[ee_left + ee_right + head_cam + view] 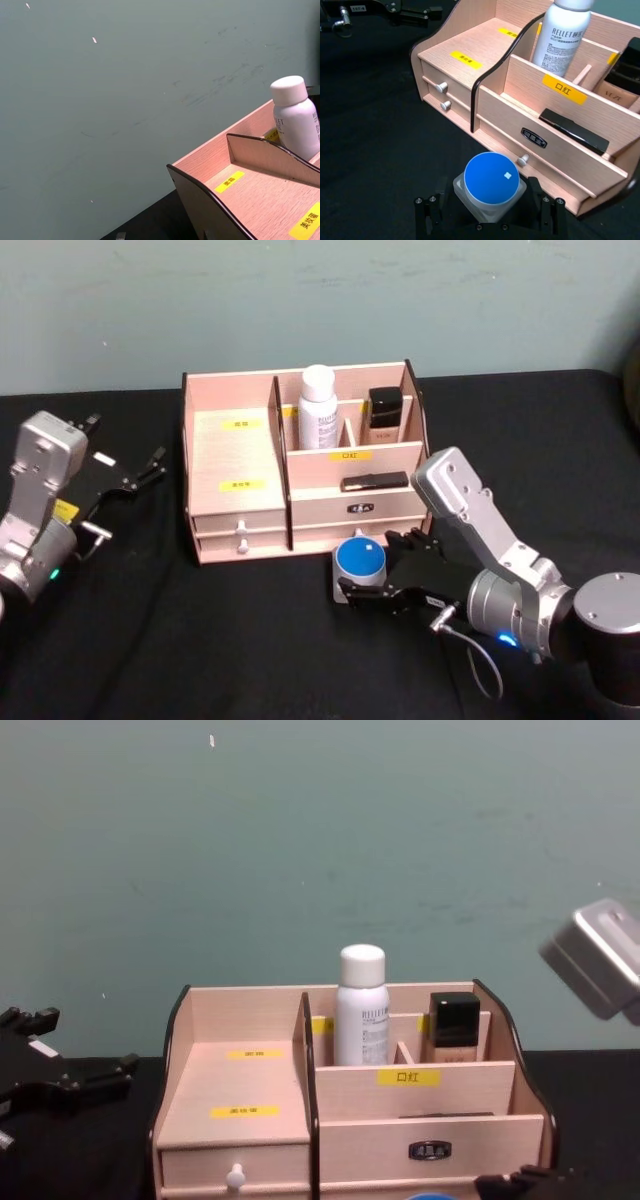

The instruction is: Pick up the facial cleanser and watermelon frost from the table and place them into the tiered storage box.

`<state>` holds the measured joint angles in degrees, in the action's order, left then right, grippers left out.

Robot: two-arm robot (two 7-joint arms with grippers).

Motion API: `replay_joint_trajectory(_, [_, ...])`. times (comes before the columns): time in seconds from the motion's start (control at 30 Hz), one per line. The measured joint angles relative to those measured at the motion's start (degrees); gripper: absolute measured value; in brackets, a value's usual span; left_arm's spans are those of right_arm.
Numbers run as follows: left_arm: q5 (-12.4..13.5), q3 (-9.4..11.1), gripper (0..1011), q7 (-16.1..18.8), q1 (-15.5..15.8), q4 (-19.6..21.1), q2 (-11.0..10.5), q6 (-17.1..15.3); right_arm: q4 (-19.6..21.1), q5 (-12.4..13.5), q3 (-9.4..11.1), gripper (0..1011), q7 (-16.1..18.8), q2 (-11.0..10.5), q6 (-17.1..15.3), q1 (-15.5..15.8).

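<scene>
- My right hand (382,570) is low over the black table (200,640), just in front of the tiered storage box (235,455).
- Its two black fingers (547,215) are open around the watermelon frost (491,180), one on each side.
- The watermelon frost is a little pot with a round blue lid. It is near the small drawer knob (522,160) on the front of the box.
- The facial cleanser (318,405), a tall white bottle, stands upright in a back part of the box.
- A dark bottle (384,415) stands in the next part to its right. A flat black thing (374,481) lies in the slot in front.
- My left hand (120,455) waits off to the left of the box. Its fingers are apart and hold nothing.
</scene>
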<state>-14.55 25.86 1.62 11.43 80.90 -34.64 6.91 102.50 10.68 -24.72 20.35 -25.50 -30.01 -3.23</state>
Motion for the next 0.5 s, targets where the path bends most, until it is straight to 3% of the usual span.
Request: replay_joint_trajectory(0.5, [0.0,0.0,1010,0.0,0.0,0.0,0.0,0.0,-2.44,-2.68,-0.76,1002,0.32,1.94,0.33,-1.26])
